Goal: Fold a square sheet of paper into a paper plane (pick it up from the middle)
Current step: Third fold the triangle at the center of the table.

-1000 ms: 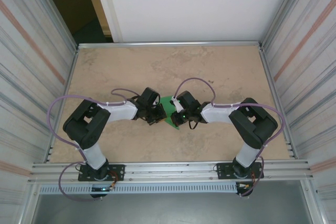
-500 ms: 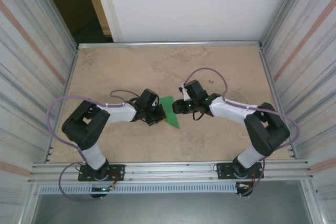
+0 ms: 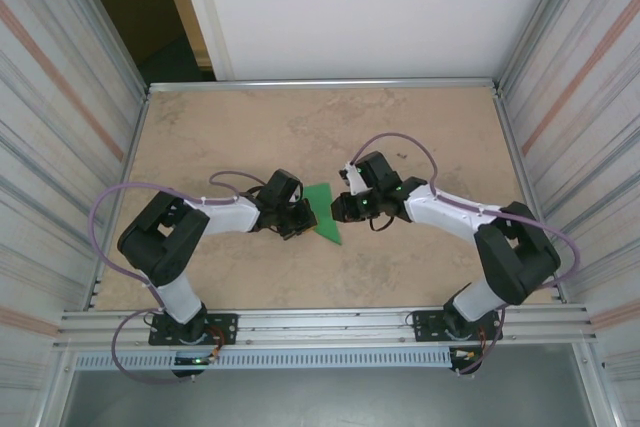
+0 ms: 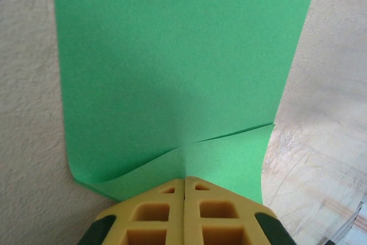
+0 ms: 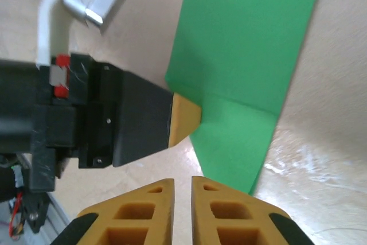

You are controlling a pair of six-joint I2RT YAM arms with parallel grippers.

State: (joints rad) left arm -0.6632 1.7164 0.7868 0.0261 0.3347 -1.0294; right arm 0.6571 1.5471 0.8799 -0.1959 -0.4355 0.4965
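Observation:
The square sheet of paper (image 3: pixel 323 210) is bright green and folded to a pointed shape at the table's middle. My left gripper (image 3: pixel 303 219) is shut on its left edge. In the left wrist view the yellow fingertips (image 4: pixel 184 179) pinch a curled-up flap of the paper (image 4: pixel 172 55), which has a crease across it. My right gripper (image 3: pixel 338 209) hovers just right of the sheet, all but shut, with a thin slit and nothing between its fingers. In the right wrist view its tips (image 5: pixel 182 181) sit short of the paper (image 5: pixel 246 44), facing the left gripper's yellow fingertip (image 5: pixel 184 117).
The beige tabletop (image 3: pixel 420 137) is bounded by metal rails and corrugated side walls (image 3: pixel 70 147). The two arms' purple cables (image 3: pixel 390 142) loop above the table near the wrists.
The right gripper has pulled off the paper toward the right, opened and then closed again with nothing in it. More of the green sheet shows. The left gripper has kept its grip and place.

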